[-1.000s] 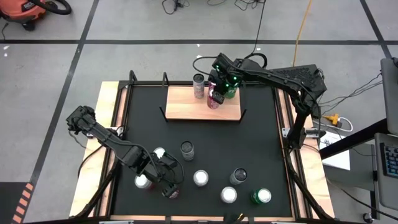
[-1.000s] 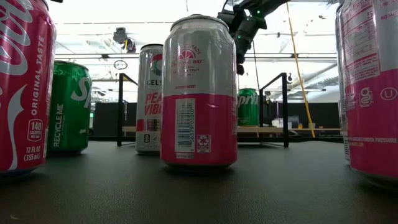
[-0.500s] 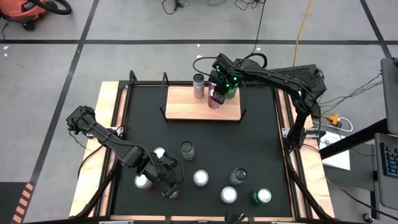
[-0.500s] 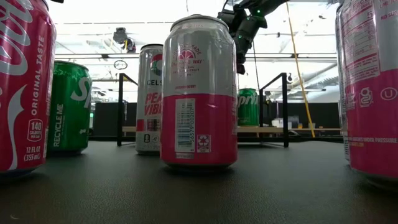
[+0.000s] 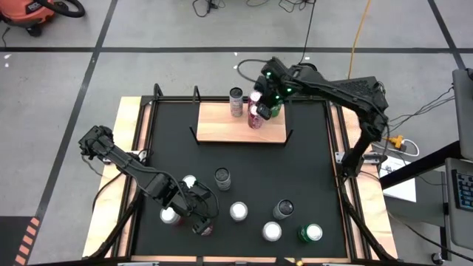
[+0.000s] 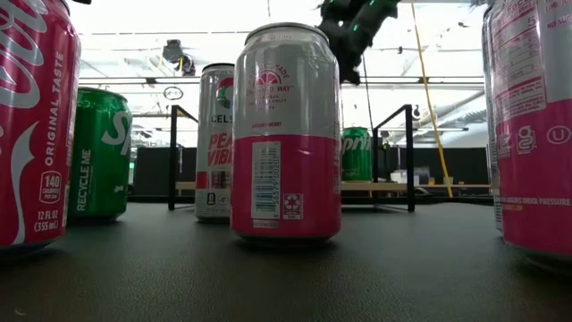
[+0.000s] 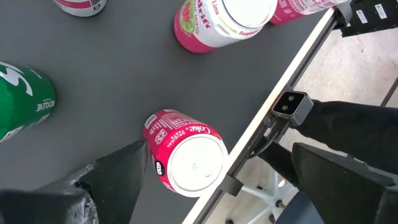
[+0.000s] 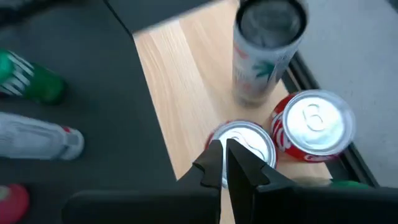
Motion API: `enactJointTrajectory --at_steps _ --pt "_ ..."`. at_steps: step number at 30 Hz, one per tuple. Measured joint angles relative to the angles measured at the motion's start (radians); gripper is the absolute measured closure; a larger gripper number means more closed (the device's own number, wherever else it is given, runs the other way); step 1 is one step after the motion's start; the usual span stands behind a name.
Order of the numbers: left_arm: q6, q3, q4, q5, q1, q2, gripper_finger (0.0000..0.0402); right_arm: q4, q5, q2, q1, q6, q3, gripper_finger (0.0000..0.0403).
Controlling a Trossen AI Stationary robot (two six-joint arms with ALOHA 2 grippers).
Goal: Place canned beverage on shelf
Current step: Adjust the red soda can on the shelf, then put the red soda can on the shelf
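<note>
The wooden shelf (image 5: 222,127) lies at the mat's far side. On it stand a slim grey can (image 5: 236,100), a pink can with a white lid (image 8: 245,144), a red can (image 8: 313,126) and a green can (image 5: 275,109). My right gripper (image 8: 222,163) is shut and hovers over the pink can's lid, clear of the cans in the low view (image 6: 350,72). My left gripper (image 7: 227,180) is open at the mat's near left. Its fingers stand on either side of an upright red Coke can (image 7: 185,158). My left gripper has one finger (image 7: 121,177) close beside the Coke can's side (image 7: 152,155); I cannot tell whether it touches. The can stands upright on the mat.
Several loose cans stand on the black mat (image 5: 244,159) near its front: silver ones (image 5: 222,177) (image 5: 238,211) (image 5: 272,231), a dark one (image 5: 283,209), a green one (image 5: 310,234). Black brackets (image 5: 194,133) (image 5: 290,134) stand at the shelf's ends. Wooden strips edge the mat.
My right gripper has risen above the shelf and drawn slightly toward the table's far right. The cans on the shelf have stayed where they were.
</note>
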Motion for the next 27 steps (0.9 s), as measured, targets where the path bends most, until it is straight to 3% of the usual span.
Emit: enactJointTrajectory --at_steps 8,15,20,27 --pt "0.003 0.0 0.0 0.003 0.0 0.0 0.0004 -0.059 0.0 -0.171 0.026 0.113 0.0 0.0403" --pt "0.0 -0.001 0.002 0.019 -0.002 -0.051 0.0004 -0.112 0.0 -0.281 0.13 0.221 0.0 0.0403" --pt "0.043 -0.001 0.016 -0.019 -0.033 -0.097 0.0004 -0.109 0.001 -0.32 0.228 0.283 0.001 0.0403" --pt "0.113 -0.001 -0.01 -0.022 -0.121 -0.062 0.0004 -0.102 0.007 -0.331 0.341 0.326 0.001 0.0403"
